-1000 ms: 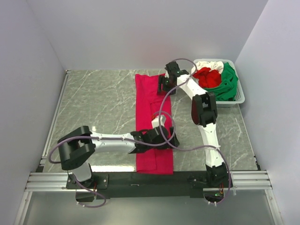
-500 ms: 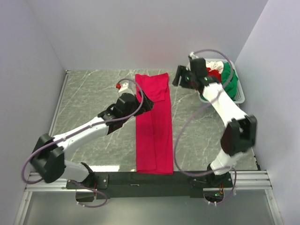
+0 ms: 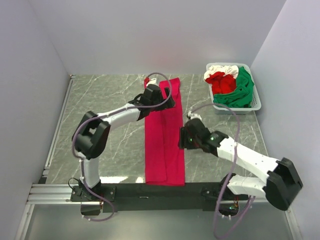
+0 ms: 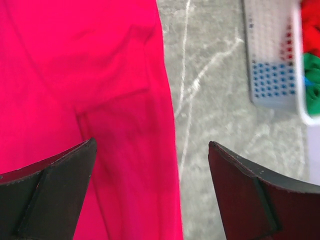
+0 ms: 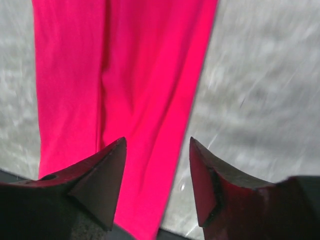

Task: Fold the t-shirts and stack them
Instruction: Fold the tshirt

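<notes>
I look down on a grey-green marbled table [image 3: 110, 100] veined with white, which fills the floor of a small booth. A plain pale back wall [image 3: 150, 35] rises behind it, and a left wall [image 3: 25, 100] and a right wall [image 3: 295, 75] close the sides. Aluminium rails [image 3: 55, 192] run along the near edge. The light is soft and even.

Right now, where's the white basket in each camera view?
Top: basket at the upper right, clothes piled in it.
Left wrist: basket at the upper right edge, partly cut off.
Right wrist: not in it.
Shared landmark: the crimson shirt, lying flat in all three views.
</notes>
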Robot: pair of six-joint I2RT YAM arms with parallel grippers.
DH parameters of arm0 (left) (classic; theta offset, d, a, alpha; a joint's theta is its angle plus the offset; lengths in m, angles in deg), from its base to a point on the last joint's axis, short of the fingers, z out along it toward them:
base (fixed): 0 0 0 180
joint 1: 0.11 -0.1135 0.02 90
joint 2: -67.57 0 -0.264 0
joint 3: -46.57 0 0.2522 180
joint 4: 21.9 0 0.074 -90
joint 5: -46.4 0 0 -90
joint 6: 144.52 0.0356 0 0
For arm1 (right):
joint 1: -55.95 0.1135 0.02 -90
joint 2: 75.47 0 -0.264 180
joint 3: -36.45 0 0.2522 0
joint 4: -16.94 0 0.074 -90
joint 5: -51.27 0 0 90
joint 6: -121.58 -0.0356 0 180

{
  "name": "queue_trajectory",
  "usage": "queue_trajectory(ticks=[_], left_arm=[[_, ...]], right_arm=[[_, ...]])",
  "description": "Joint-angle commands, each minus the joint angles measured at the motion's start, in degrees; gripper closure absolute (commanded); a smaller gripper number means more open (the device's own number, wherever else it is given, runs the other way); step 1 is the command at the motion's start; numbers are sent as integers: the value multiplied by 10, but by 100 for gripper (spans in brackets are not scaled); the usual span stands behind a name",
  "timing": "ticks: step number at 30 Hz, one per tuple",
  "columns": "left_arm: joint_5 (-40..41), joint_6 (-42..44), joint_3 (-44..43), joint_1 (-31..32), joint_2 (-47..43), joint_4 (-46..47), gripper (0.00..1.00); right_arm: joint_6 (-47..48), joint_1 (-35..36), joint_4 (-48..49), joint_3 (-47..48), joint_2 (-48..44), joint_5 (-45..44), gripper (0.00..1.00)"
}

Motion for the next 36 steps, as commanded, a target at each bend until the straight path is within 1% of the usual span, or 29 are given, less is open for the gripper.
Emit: queue_trajectory(ticks=[1, 2, 3, 4, 8, 10, 11, 17, 21, 24, 32, 36], left_arm=[[-17, 34, -62, -3, 46, 9, 1], [-19, 36, -84, -5, 70, 8, 1], [-23, 38, -91, -7, 82, 9, 1], [-25, 40, -96, -7, 91, 18, 1], [-22, 47, -119, -8, 135, 36, 1], [-23, 53, -124, -8, 146, 44, 1], [-22, 54, -130, -8, 157, 51, 1], [-11, 67, -153, -10, 189, 47, 1], [-10, 63, -149, -15, 194, 43, 1], [-13, 60, -135, -19, 187, 52, 1], [-16, 69, -139, -25, 186, 41, 1], [-24, 68, -143, -32, 192, 41, 1]], right_arm=[[-91, 55, -12, -42, -57, -43, 41], [-103, 71, -24, -52, -64, -45, 43], [-113, 85, -30, -56, -69, -52, 43], [-134, 119, -34, -58, -79, -55, 44], [-177, 191, -52, -59, -80, -69, 46], [-194, 215, -49, -57, -72, -68, 46], [-199, 241, -46, -56, -67, -65, 46], [-232, 318, -34, -38, 12, -72, 46], [-249, 350, -34, -20, 74, -75, 47], [-251, 363, -36, -10, 103, -80, 47], [-263, 378, -30, 5, 147, -63, 48], [-271, 382, -33, 5, 173, -65, 51]])
